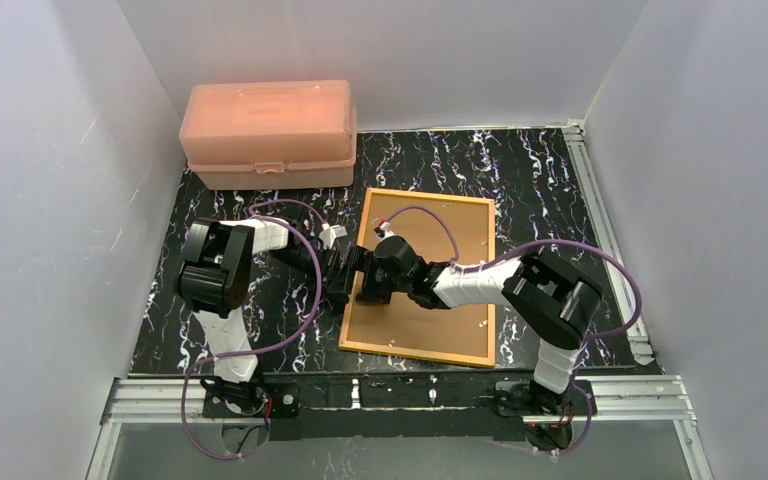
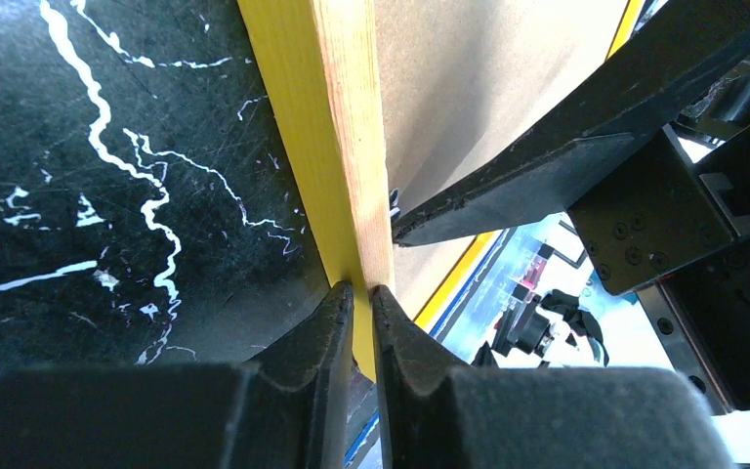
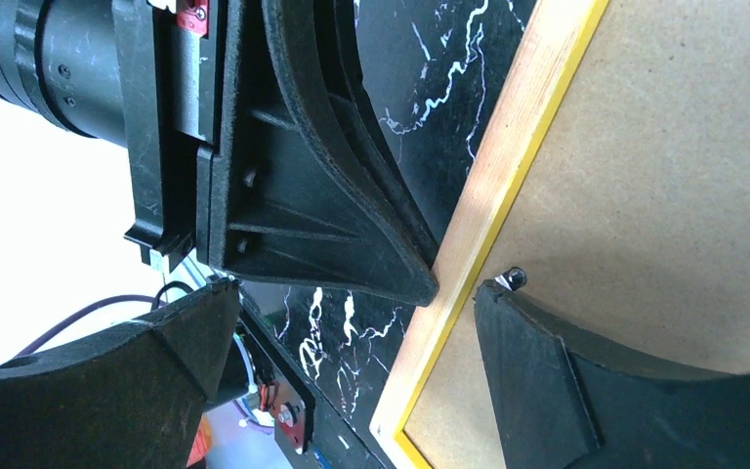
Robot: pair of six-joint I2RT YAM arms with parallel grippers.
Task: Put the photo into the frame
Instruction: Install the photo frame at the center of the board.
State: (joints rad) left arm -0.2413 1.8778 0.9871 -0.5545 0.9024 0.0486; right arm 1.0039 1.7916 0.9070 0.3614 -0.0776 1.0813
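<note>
The frame (image 1: 415,353) lies back-up on the black marbled table, with a brown backing board (image 1: 460,235) inside its rim. My left gripper (image 1: 353,270) is shut on the frame's left rail. In the left wrist view its fingertips (image 2: 362,290) pinch the yellow-and-wood rail (image 2: 352,147). My right gripper (image 1: 375,287) is open and straddles that same rail (image 3: 488,186). One of its fingers (image 3: 537,371) rests over the backing board (image 3: 684,147) beside a small metal tab (image 3: 515,277); the other hangs over the table. The photo is hidden.
A pink plastic box (image 1: 268,133) stands at the back left, just behind the frame's far corner. White walls close in the table on three sides. The left gripper's finger (image 3: 332,215) sits very close between the right gripper's fingers.
</note>
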